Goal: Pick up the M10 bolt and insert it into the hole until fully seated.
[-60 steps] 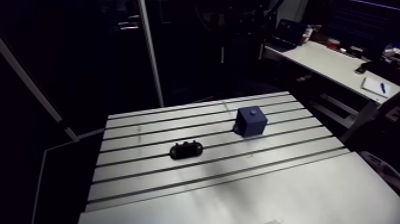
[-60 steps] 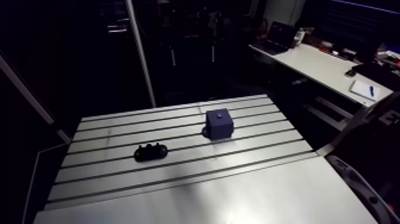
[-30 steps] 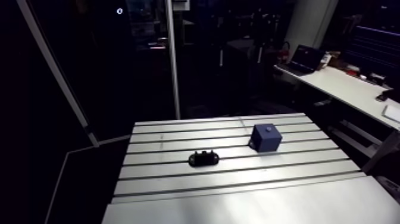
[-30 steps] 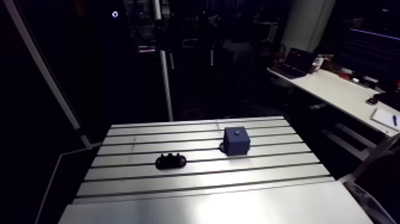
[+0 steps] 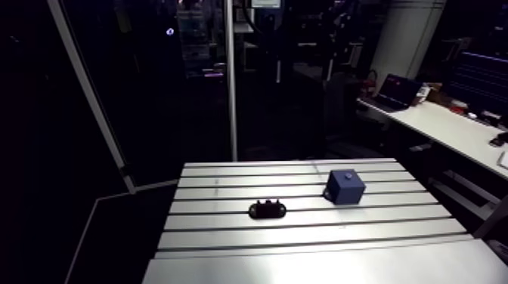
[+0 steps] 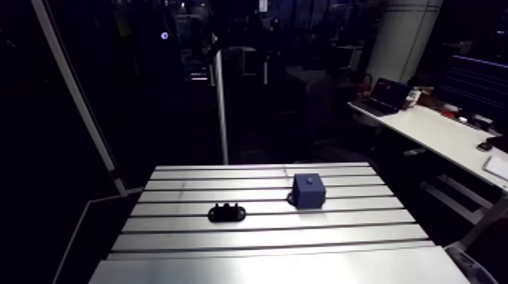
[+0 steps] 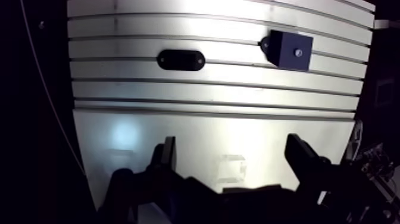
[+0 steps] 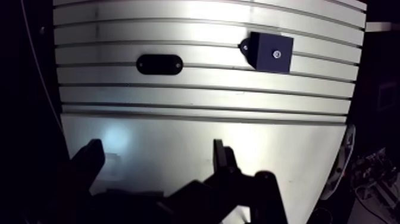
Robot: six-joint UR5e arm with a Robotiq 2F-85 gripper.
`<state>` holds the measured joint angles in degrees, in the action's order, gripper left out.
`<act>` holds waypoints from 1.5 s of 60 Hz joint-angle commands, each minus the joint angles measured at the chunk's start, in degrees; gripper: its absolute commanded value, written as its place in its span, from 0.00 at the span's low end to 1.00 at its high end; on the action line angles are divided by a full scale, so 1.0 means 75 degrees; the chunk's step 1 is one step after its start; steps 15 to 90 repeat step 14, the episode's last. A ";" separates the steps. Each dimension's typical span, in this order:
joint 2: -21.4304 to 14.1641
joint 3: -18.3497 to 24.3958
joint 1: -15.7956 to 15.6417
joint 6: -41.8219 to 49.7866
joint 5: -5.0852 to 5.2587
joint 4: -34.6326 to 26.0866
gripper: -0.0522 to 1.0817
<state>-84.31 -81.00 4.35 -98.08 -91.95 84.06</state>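
Looking at the slotted table (image 5: pixel 302 226): black oval holder (image 5: pixel 267 209) sits mid-frame, blue block (image 5: pixel 346 186) right of it, apart. Can't make out the bolt itself. The gripper (image 7: pixel 232 148) has its fingers spread wide, nothing between them.

The hand (image 7: pixel 235 159), fingers (image 7: pixel 168 156) spread, hangs over the table (image 7: pixel 119 89); ahead sit a black oval holder (image 7: pixel 181 59) and a blue block (image 7: pixel 290 50), apart.

The table (image 5: pixel 302 260) is pale silver-grey, striped by thin dark parallel slots, with a plain unstriped band on the side nearest the jaws. The block (image 5: pixel 346 186) is deep navy blue with one small pale spot on top. The oblong piece (image 5: pixel 267 210) is black, and so are the jaws
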 commanded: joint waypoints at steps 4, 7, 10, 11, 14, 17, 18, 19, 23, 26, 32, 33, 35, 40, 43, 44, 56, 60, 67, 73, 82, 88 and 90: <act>-0.0014 -0.0102 0.0018 -0.0007 -0.0050 -0.0023 0.05; -0.0026 -0.0115 0.0018 -0.0007 -0.0050 -0.0023 0.05; -0.0056 -0.0180 0.0028 -0.0009 -0.0050 -0.0023 0.05; -0.0056 -0.0180 0.0028 -0.0009 -0.0050 -0.0023 0.05; -0.0094 -0.0238 0.0029 -0.0007 -0.0050 0.0008 0.05; -0.0094 -0.0238 0.0029 -0.0007 -0.0050 0.0008 0.05; -0.0094 -0.0238 0.0029 -0.0007 -0.0050 0.0008 0.05; -0.0094 -0.0238 0.0029 -0.0007 -0.0050 0.0008 0.05; -0.0094 -0.0238 0.0029 -0.0007 -0.0050 0.0008 0.05; -0.0094 -0.0238 0.0029 -0.0007 -0.0050 0.0008 0.05; -0.0094 -0.0238 0.0029 -0.0007 -0.0050 0.0008 0.05; -0.0094 -0.0238 0.0029 -0.0007 -0.0050 0.0008 0.05; -0.0094 -0.0238 0.0029 -0.0007 -0.0050 0.0008 0.05; -0.0094 -0.0238 0.0029 -0.0007 -0.0050 0.0008 0.05; -0.0094 -0.0238 0.0029 -0.0007 -0.0050 0.0008 0.05; -0.0094 -0.0238 0.0029 -0.0007 -0.0050 0.0008 0.05; -0.0094 -0.0238 0.0029 -0.0007 -0.0050 0.0008 0.05; -0.0094 -0.0238 0.0029 -0.0007 -0.0050 0.0008 0.05; -0.0094 -0.0238 0.0029 -0.0007 -0.0050 0.0008 0.05; -0.0094 -0.0238 0.0029 -0.0007 -0.0050 0.0008 0.05; -0.0094 -0.0238 0.0029 -0.0007 -0.0050 0.0008 0.05; -0.0094 -0.0238 0.0029 -0.0007 -0.0050 0.0008 0.05; -0.0094 -0.0238 0.0029 -0.0007 -0.0050 0.0008 0.05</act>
